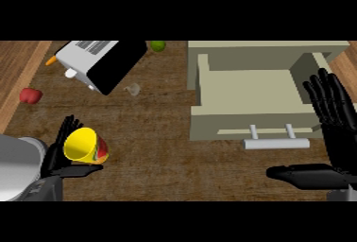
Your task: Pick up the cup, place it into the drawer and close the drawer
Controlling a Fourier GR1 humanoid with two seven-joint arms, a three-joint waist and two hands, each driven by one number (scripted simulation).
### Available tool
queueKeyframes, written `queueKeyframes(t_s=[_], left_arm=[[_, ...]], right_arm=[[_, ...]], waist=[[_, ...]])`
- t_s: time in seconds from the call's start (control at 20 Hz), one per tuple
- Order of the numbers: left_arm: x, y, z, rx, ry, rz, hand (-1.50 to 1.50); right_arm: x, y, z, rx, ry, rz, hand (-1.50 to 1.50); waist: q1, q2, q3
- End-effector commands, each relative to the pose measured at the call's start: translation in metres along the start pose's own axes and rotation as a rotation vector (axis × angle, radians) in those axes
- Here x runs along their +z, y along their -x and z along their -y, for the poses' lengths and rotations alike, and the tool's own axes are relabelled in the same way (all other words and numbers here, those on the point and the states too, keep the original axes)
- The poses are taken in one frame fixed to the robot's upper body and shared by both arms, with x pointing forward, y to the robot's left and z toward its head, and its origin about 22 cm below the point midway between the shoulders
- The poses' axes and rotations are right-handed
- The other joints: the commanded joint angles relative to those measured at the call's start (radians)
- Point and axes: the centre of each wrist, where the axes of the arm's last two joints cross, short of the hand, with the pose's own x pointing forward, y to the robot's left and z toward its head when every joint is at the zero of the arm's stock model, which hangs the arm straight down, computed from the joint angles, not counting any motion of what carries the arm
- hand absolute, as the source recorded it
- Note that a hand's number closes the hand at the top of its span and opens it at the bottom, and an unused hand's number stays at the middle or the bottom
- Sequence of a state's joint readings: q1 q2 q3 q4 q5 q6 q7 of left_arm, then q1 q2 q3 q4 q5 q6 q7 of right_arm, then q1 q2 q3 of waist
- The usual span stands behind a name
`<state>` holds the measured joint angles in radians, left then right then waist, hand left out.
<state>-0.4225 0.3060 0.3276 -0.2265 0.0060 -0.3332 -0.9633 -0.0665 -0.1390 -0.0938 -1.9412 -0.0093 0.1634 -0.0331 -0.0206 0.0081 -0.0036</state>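
Cradling cup (pixel 84 145), left hand (pixel 61 158) — fingers curled

Glossy yellow cup (pixel 81 144), matt beige drawer (pixel 251 92), rough wood-grain counter (pixel 167 156).

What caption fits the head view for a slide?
Left robot hand holds yellow cup beside open drawer.

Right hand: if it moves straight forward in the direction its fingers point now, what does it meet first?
Probably the open drawer's right wall. The right hand has straight fingers aimed toward the picture's top, beside that wall; its height is unclear.
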Motion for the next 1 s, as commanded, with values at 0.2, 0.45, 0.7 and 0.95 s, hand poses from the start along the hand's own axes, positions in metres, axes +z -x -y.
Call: queueKeyframes(t_s=[0.2,0.45,0.7,0.95], left_arm=[[0.002,0.003,0.006,0.203,0.121,0.122,-1.5],[-0.024,-0.002,0.028,0.279,0.187,0.124,1.5],[-0.023,-0.004,0.025,0.379,0.219,0.138,1.5],[-0.008,0.009,0.034,0.352,0.035,0.217,1.5]], right_arm=[[-0.01,0.008,-0.009,-0.01,0.015,0.0,-1.5],[0.005,0.006,0.005,0.0,-0.007,0.003,-1.5],[0.002,0.006,0.01,-0.005,-0.007,-0.004,-1.5],[-0.009,0.002,0.005,0.017,-0.004,-0.011,-1.5]], waist=[[0.011,0.002,-0.001],[-0.003,0.0,0.0],[0.001,-0.001,0.0],[0.007,-0.001,0.0]])
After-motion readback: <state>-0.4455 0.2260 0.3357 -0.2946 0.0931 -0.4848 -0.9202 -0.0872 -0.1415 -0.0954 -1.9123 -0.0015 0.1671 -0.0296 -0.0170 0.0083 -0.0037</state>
